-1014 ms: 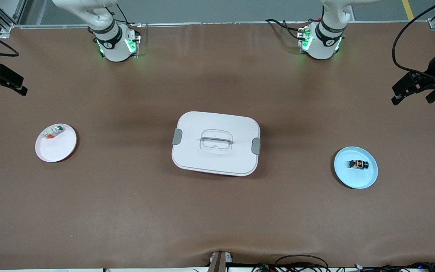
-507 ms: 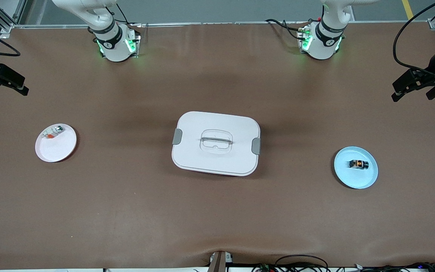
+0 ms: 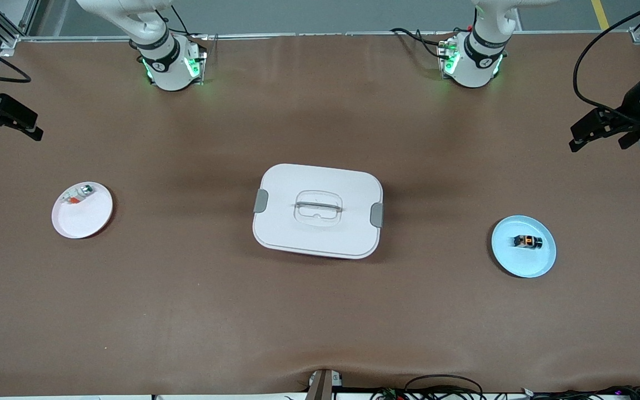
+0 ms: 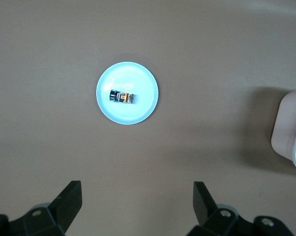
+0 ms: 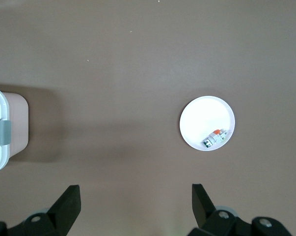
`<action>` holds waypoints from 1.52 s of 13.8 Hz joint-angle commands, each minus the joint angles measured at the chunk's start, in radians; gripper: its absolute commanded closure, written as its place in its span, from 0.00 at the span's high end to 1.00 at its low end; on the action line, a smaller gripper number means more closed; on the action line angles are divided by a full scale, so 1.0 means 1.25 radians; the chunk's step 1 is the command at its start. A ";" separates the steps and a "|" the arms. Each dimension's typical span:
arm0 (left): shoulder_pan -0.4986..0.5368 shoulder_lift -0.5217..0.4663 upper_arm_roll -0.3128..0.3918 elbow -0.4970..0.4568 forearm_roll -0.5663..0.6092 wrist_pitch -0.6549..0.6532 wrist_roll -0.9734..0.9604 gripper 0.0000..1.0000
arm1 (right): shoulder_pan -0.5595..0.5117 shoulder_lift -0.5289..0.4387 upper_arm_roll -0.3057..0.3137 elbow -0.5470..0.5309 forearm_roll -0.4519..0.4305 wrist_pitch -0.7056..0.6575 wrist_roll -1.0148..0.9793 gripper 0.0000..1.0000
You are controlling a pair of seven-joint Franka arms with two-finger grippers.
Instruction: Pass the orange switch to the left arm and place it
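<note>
A black part with orange marks (image 3: 528, 241) lies on its side on a light blue plate (image 3: 520, 262) toward the left arm's end of the table; the left wrist view shows the black part (image 4: 122, 97) on that plate (image 4: 134, 111). High over that end's edge hangs my left gripper (image 3: 600, 141), open and empty (image 4: 137, 187). My right gripper (image 3: 6, 132) hangs open and empty (image 5: 135, 189) over the table's edge at the right arm's end. The white lidded box (image 3: 318, 210) stands mid-table between the plates, and its corners show in the wrist views (image 4: 290, 132) (image 5: 0, 130).
A white plate (image 3: 84, 221) toward the right arm's end carries the orange switch, a small whitish-green part with a red bit (image 3: 78, 194); the right wrist view shows that plate (image 5: 201, 115) and part (image 5: 215, 137). Brown mat covers the table. Cables lie along the front edge.
My left gripper has drifted a little toward the table's middle. The right gripper has barely shifted. The switch, plates and box have not moved.
</note>
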 commanded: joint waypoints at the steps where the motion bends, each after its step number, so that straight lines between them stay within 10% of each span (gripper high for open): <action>1: -0.001 0.010 -0.001 0.020 -0.001 -0.020 0.000 1.00 | 0.016 -0.016 -0.001 -0.012 -0.016 0.004 0.008 1.00; 21: 0.004 0.015 -0.004 0.019 -0.011 -0.061 0.018 1.00 | 0.017 -0.016 -0.002 -0.012 -0.019 0.003 0.009 1.00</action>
